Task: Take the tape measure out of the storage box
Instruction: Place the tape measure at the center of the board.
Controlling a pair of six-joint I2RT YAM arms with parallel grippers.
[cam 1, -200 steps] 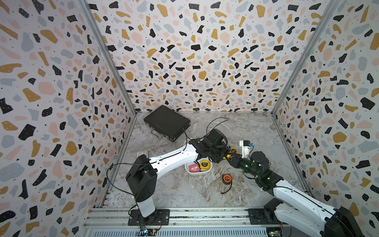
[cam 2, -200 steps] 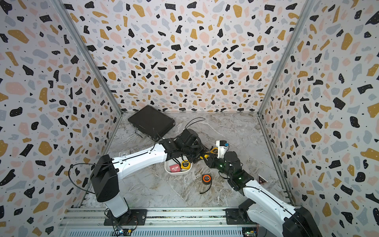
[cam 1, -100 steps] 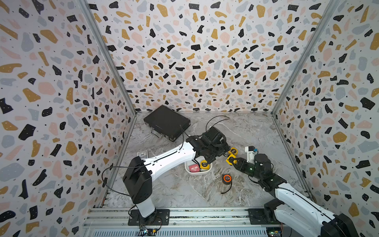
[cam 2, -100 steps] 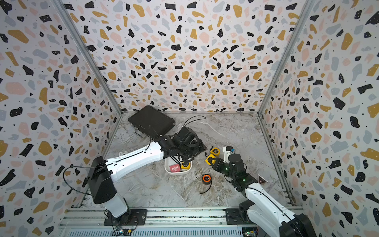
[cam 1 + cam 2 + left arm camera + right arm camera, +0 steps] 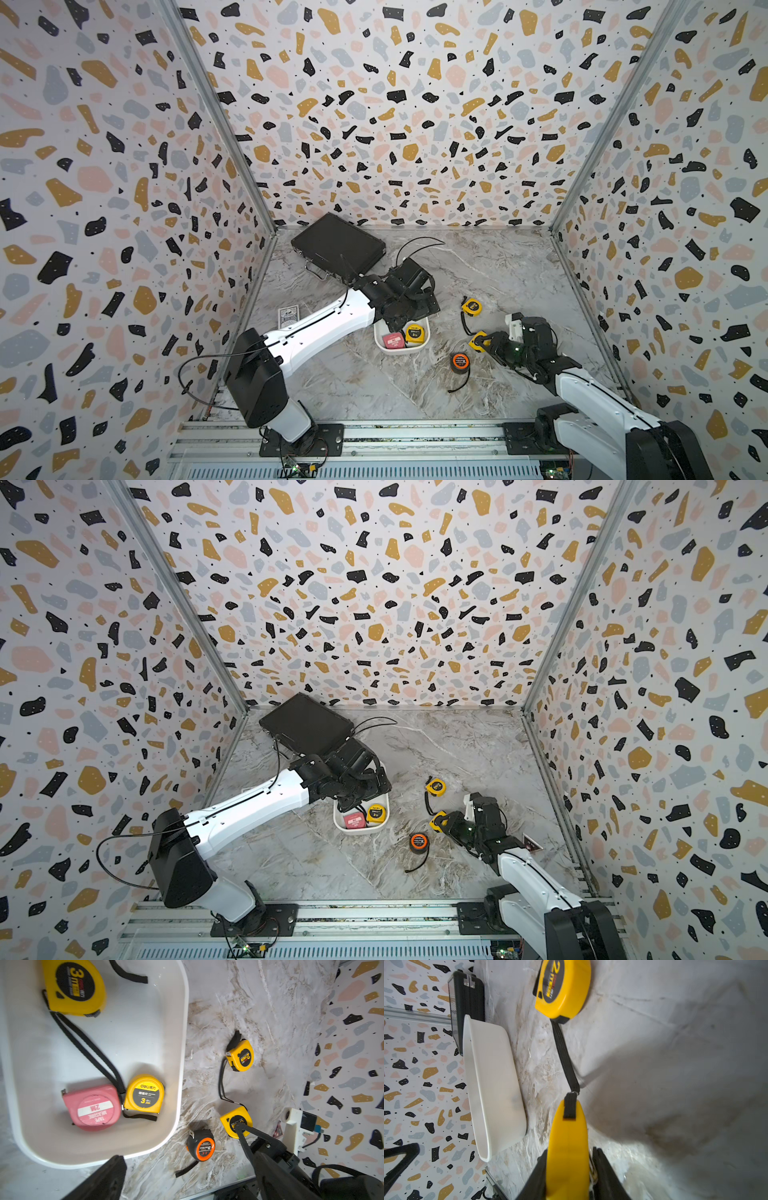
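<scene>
The white storage box point(image 5: 401, 350) point(image 5: 360, 830) lies mid-table. It holds a pink tape measure point(image 5: 93, 1108), a small yellow one point(image 5: 144, 1094) and a bigger yellow one point(image 5: 74, 987). My left gripper point(image 5: 405, 311) point(image 5: 191, 1184) hangs open over the box's far end with nothing between its fingers. To the right of the box, my right gripper point(image 5: 482, 341) point(image 5: 569, 1155) is shut on a yellow tape measure point(image 5: 478, 340) point(image 5: 438, 820) point(image 5: 568, 1136), low over the table. Its black strap trails away from it.
A yellow 2 m tape measure point(image 5: 471, 306) point(image 5: 562, 987) lies beyond the right gripper. An orange-and-black one point(image 5: 460, 361) point(image 5: 201, 1147) sits in front of the box. A flat black case point(image 5: 338, 247) lies at the back left, and a card pack point(image 5: 288, 316) near the left wall.
My left gripper has opened, let go of the yellow tape measure and drawn back over the box. The right gripper has carried that tape measure to the right and nearer the front.
</scene>
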